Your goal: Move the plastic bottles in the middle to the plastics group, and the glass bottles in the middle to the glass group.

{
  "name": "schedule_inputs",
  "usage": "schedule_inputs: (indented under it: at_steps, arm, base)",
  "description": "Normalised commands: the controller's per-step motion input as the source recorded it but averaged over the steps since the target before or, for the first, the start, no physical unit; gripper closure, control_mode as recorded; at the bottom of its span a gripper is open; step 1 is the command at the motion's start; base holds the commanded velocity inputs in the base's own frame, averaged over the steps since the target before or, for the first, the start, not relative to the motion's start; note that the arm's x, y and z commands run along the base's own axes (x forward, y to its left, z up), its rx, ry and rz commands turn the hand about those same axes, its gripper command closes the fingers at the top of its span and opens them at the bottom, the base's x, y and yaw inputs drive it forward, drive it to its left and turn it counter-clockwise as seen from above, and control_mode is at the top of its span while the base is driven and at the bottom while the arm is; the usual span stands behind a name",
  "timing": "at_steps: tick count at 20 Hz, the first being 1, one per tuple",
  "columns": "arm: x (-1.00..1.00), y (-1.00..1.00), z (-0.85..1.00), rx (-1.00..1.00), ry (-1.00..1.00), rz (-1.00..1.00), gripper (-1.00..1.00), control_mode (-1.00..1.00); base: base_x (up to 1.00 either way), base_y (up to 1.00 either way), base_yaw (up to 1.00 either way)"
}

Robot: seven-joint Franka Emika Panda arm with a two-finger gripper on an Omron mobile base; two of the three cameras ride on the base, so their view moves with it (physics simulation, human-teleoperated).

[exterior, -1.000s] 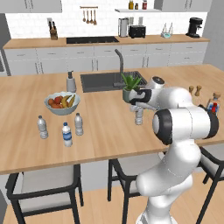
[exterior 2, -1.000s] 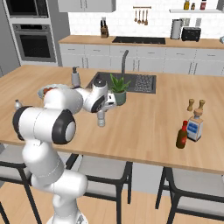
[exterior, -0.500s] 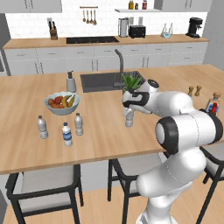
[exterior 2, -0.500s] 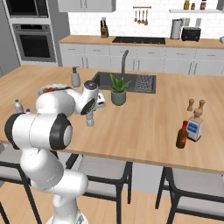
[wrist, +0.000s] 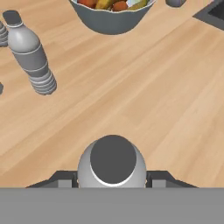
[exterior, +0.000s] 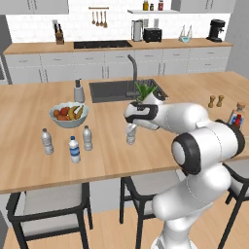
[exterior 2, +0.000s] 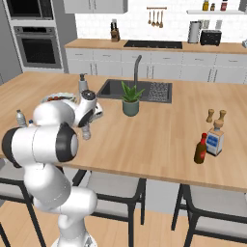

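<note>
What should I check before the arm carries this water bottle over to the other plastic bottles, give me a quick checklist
1. Gripper closed on the plastic bottle: ok, fingers flank it in the hand view.
2. Bottle upright: ok.
3. Bottle clear of the counter: cannot tell.
4. Path left over the counter unobstructed: ok.
5. Free spot by the plastics group: ok, bare wood right of it.
6. Fruit bowl clearance: ok.

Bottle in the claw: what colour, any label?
Clear greyish plastic bottle, dark grey cap, no label. Hand view shows it best, gripped by the claw.
</note>
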Motion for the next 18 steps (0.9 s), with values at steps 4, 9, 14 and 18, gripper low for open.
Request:
schedule_inputs:
  at_steps: [4,9,14,18]
  arm:
    - [0.00,0.68,0.00,0.00,-0.04,0.10,1.00,-1.00]
    - [-0.23,0.60,0.00,0.00,-0.01,0.13,1.00,-1.00]
    - [-0.22,0.51,0.00,0.00,-0.01,0.13,1.00,-1.00]
    - [-0.02,0.49,0.00,0.00,-0.01,0.10,1.00,-1.00]
  base:
    - [0.00,0.00,0.00]
    - [0.00,0.00,0.00]
    - [0.00,0.00,0.00]
    - [0.00,0.00,0.00]
